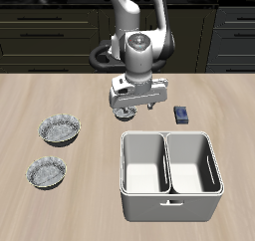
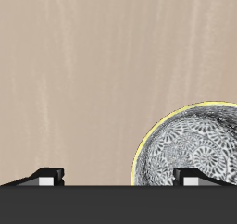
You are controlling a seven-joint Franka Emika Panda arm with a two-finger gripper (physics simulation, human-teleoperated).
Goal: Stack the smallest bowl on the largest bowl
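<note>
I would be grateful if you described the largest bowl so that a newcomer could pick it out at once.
Start at the grey two-compartment bin by the front edge of the table and look across to the two wide speckled bowls. The largest bowl is the one farther back, wider and darker inside than its paler neighbour and far wider than the tiny bowl by the gripper.

No text, label or number can be read — not on anything shown.

Behind the pale wooden table [image 1: 60, 91] stand dark, seemingly drawer-fronted cabinets [image 1: 50, 31].
</note>
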